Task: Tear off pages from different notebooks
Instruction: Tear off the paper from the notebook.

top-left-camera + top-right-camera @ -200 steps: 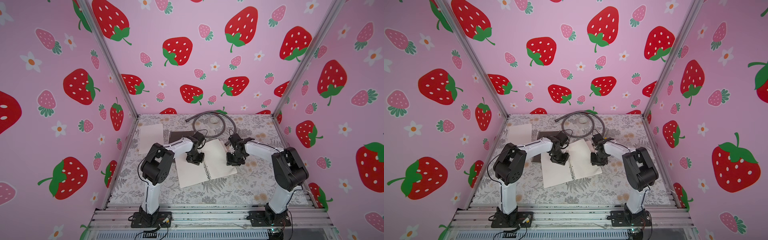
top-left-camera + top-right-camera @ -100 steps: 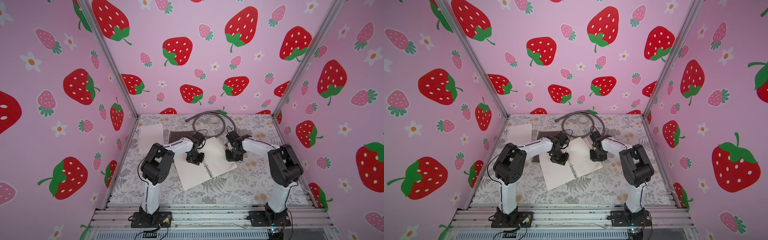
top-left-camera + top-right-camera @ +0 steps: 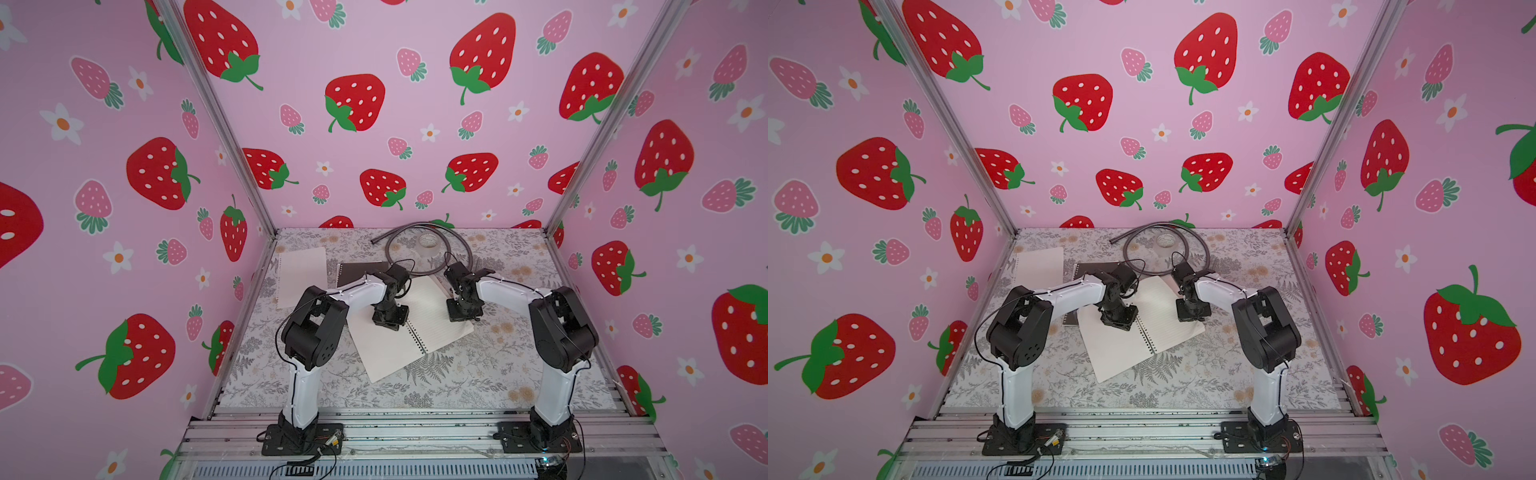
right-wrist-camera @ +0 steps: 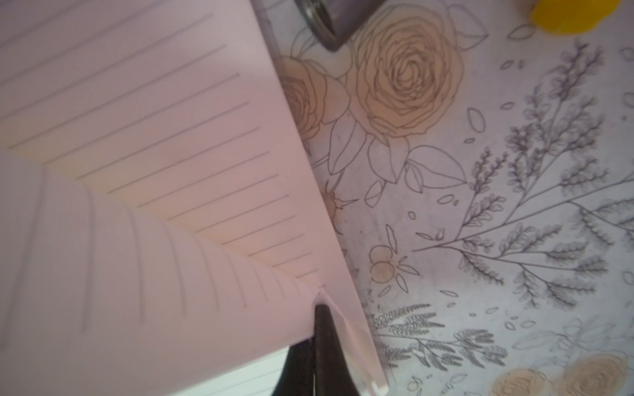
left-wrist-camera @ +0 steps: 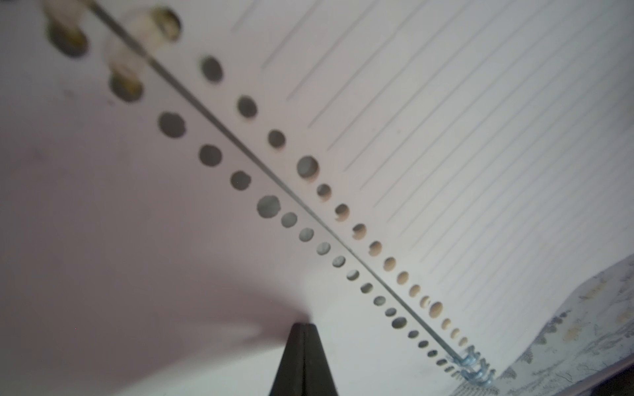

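Note:
An open spiral notebook [image 3: 390, 349] [image 3: 1121, 349] lies mid-table, its whitish cover folded left and lined pages on the right. My left gripper [image 3: 388, 322] [image 5: 303, 325] is shut with nothing in it, tip down on the cover beside the punched holes and wire [image 5: 475, 368]. My right gripper [image 3: 460, 315] [image 4: 320, 308] is shut on the outer edge of the top page [image 4: 137, 257], which curls up off the lined page below [image 4: 154, 120]. A dark notebook [image 3: 359, 272] lies behind the left arm. A loose page [image 3: 301, 276] rests at the far left.
A looped grey hose [image 3: 428, 249] and a tape roll [image 3: 430, 244] sit at the back of the floral table cover [image 3: 478, 374]. Pink strawberry walls close in the left, back and right. The hose end [image 4: 329, 20] lies close to the notebook's far corner.
My right gripper shifted slightly along the notebook's right edge and closed on the top page. The left gripper stayed shut in place on the cover.

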Available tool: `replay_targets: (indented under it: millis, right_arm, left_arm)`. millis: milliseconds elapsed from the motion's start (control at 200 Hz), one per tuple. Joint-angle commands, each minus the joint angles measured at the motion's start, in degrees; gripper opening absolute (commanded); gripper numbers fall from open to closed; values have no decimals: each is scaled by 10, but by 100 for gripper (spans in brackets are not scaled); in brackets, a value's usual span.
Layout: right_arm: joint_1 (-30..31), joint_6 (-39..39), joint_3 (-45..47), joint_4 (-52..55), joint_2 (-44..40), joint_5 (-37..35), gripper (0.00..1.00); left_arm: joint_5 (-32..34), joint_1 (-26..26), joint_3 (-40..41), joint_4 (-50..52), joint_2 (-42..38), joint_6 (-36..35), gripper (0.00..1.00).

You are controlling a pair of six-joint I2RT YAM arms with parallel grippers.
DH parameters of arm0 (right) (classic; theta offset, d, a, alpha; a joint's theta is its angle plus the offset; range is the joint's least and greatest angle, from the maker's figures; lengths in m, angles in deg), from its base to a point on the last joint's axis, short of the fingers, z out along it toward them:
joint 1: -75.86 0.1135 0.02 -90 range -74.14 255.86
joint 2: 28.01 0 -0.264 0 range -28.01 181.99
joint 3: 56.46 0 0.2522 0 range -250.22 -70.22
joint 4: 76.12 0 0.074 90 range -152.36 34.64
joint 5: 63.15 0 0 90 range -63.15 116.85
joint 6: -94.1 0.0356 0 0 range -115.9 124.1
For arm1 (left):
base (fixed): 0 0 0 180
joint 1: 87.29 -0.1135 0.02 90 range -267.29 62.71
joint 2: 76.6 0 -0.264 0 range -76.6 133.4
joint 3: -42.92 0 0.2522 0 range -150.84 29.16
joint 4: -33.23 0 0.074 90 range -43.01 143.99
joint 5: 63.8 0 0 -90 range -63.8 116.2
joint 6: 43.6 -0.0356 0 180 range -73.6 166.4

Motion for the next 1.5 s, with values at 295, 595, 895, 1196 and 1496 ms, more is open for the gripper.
replay_targets:
  millis: [295, 595, 895, 1196, 1496]
  right_arm:
    - [0, 7, 13, -2, -113, 77, 0]
    - [4, 8, 12, -5, -113, 187, 0]
    - [26, 1, 3, -2, -106, 195, 0]
    - [28, -3, 3, -1, -104, 190, 0]
    - [30, -3, 7, -1, -103, 187, 0]
  left_arm:
    - [-6, -5, -1, 24, -5, -7, 0]
    - [-154, -57, -62, 23, -101, 2, 0]
    - [-235, -90, -72, -51, -147, 66, 1]
    - [-229, -107, -61, -75, -159, 80, 43]
    - [-237, -111, -67, -97, -133, 96, 70]
